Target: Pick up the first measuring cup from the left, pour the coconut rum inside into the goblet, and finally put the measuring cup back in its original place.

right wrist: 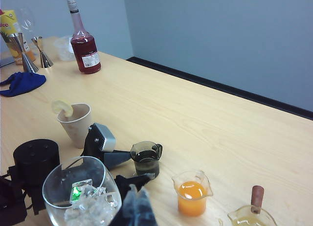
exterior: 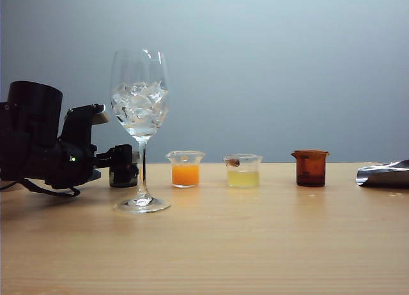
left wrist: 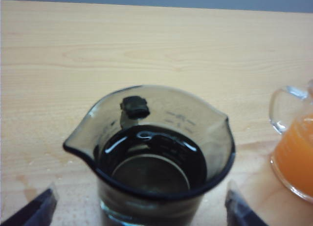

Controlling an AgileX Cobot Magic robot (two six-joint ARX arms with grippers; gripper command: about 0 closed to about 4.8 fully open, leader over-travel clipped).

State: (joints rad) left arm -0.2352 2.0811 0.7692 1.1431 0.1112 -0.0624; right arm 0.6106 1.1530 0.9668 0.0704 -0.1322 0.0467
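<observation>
Far left of the wooden table (exterior: 268, 244): left gripper (left wrist: 139, 206) low at the surface, jaws spread wide on either side of the first measuring cup (left wrist: 151, 157), touching nothing. Cup upright on the wood, smoky grey, holding dark liquid. Just right: the goblet (exterior: 140, 126), ice cubes (exterior: 138, 106) in clear liquid. Further right, in a row: orange-juice beaker (exterior: 185, 169), pale yellow beaker (exterior: 243, 171), amber beaker (exterior: 311, 168). Right gripper (right wrist: 137, 206) blurred at the frame edge; closed.
</observation>
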